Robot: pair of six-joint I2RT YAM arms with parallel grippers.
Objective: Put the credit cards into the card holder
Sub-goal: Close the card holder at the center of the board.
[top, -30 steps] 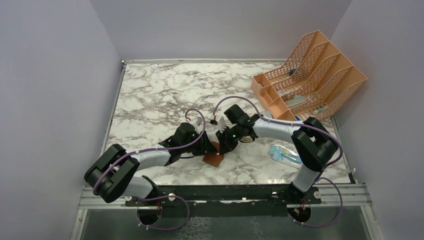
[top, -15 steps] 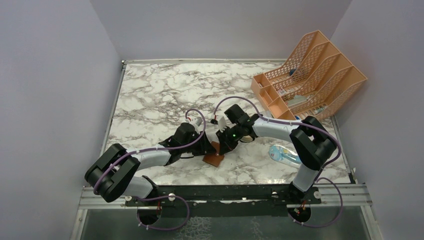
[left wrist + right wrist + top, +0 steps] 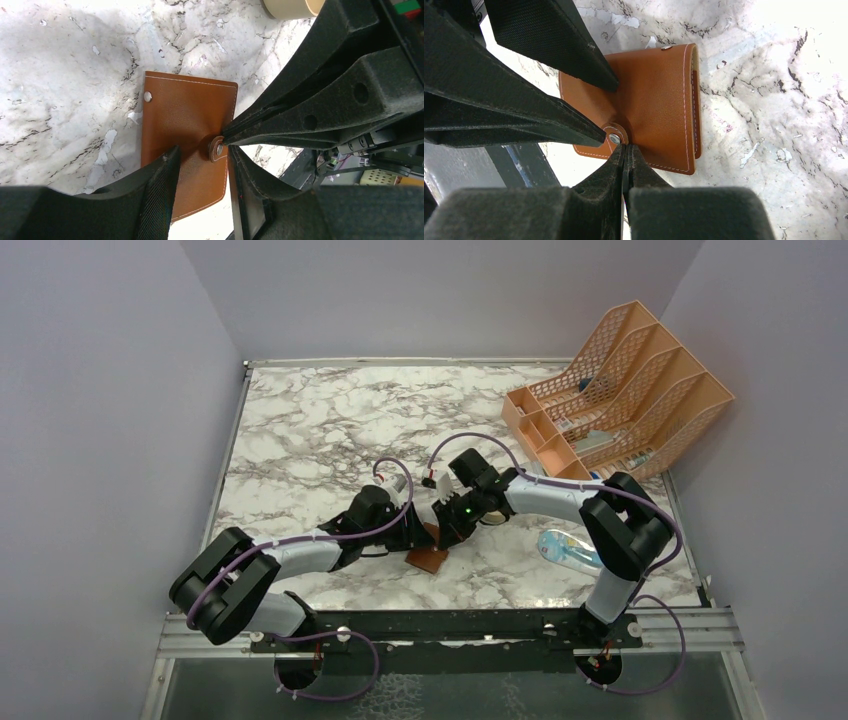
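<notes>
The card holder (image 3: 428, 559) is a brown leather wallet lying folded and flat on the marble between both arms. Its round snap tab (image 3: 218, 148) with a metal stud sits at one edge. My right gripper (image 3: 624, 148) is shut, and its tips touch that tab next to the stud (image 3: 614, 138). Whether it pinches the tab cannot be told. My left gripper (image 3: 202, 155) is open over the card holder (image 3: 185, 115): one finger (image 3: 155, 195) rests above the leather, the other is beyond its edge. The credit cards are out of view.
An orange mesh file rack (image 3: 620, 390) stands at the back right. A blue-and-clear packet (image 3: 570, 550) lies near the right arm's base. A small round tan object (image 3: 292, 6) sits by the right gripper. The metal rail (image 3: 450, 625) runs along the near edge.
</notes>
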